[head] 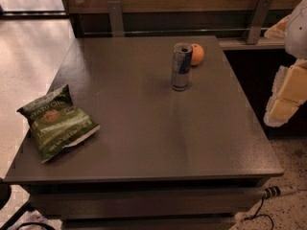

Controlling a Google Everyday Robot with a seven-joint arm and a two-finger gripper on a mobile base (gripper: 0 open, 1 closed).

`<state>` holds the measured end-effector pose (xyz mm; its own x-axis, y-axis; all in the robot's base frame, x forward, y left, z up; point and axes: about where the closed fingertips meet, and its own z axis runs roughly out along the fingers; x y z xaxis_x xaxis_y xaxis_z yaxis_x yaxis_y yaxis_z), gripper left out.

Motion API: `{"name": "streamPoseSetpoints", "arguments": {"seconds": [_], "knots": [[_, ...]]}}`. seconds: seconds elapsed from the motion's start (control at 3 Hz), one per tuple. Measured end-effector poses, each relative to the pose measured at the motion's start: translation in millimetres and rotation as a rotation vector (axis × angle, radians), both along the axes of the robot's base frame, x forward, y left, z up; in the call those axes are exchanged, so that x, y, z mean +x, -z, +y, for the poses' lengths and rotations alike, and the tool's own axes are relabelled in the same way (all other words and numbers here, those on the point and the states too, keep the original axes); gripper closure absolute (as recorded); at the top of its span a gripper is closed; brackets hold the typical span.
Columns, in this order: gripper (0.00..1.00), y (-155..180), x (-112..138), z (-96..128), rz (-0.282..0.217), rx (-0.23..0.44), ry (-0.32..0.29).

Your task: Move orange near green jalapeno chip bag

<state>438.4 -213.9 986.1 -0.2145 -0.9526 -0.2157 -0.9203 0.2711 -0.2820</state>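
The orange (197, 54) sits on the grey table (144, 128) at the far right, just behind and to the right of a tall silver-blue drink can (182, 67), close to it. The green jalapeno chip bag (56, 122) lies flat near the table's front left corner. My gripper (283, 102), white and pale yellow, hangs off the table's right side, well to the right of and nearer than the orange. It holds nothing that I can see.
A wall with a ledge and metal brackets (258, 19) runs behind the table. Floor lies to the left (24, 56). A cable and plug (276, 192) hang at the table's front right corner.
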Motion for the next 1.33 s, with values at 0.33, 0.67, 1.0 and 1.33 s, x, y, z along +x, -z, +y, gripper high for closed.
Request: {"name": "streamPoseSetpoints", "arguments": {"seconds": [0.33,0.67,1.0,1.33], "knots": [[0.00,0.0,0.0,0.0,0.000,0.000,0.000],[0.00,-0.5,12.6,-10.2,-0.021,0.026,0.016],[0.00,-0.9,46.6,-30.9,-0.092,0.081,0.035],[0.00,4.2,88.5,-48.3,-0.173,0.166,0.051]]}}
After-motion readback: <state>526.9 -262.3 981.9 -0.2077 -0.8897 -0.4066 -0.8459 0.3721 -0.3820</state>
